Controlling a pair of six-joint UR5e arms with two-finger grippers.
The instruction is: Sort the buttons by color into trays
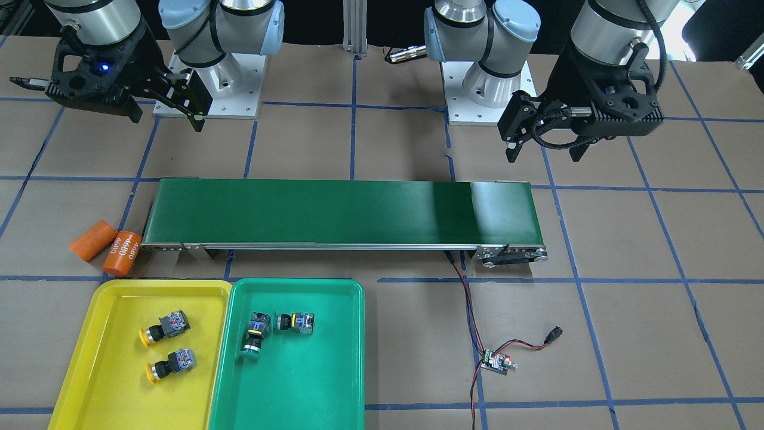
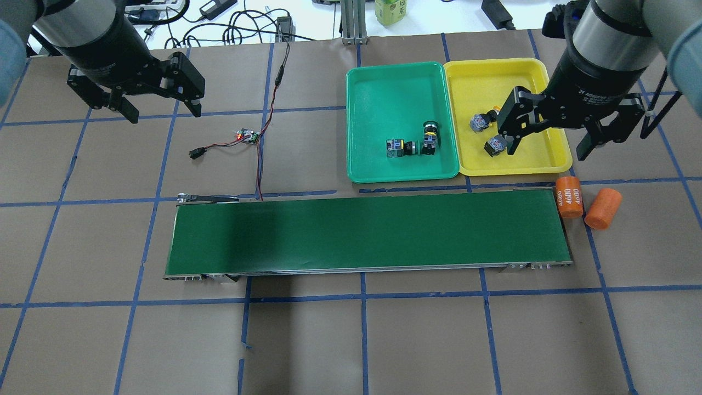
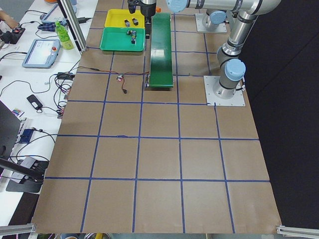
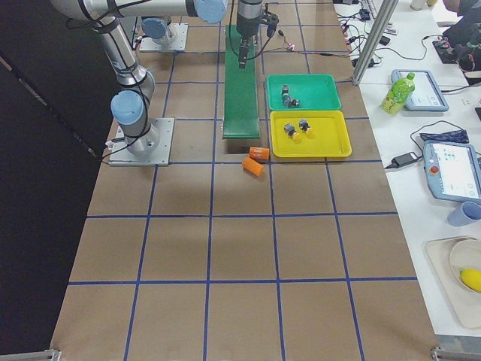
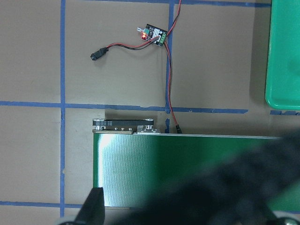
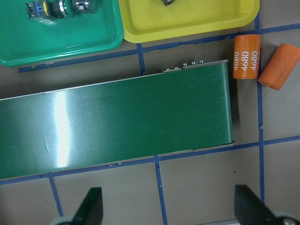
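Two yellow-capped buttons (image 1: 165, 326) (image 1: 171, 364) lie on their sides in the yellow tray (image 1: 113, 388). Two green-capped buttons (image 1: 253, 337) (image 1: 294, 322) lie close together in the teal-green tray (image 1: 298, 382). My right gripper (image 2: 548, 145) hangs open and empty high above the belt's end near the orange cylinders. My left gripper (image 2: 163, 109) is open and empty too, far off above bare table on the other side. In the right wrist view, both fingertips (image 6: 89, 206) stand wide apart.
A long dark green conveyor belt (image 1: 340, 212) lies across the middle. Two orange cylinders (image 1: 122, 254) (image 1: 92, 240) lie at its end, beside the yellow tray. A small circuit board (image 1: 496, 361) with red and black wires sits near the belt's other end.
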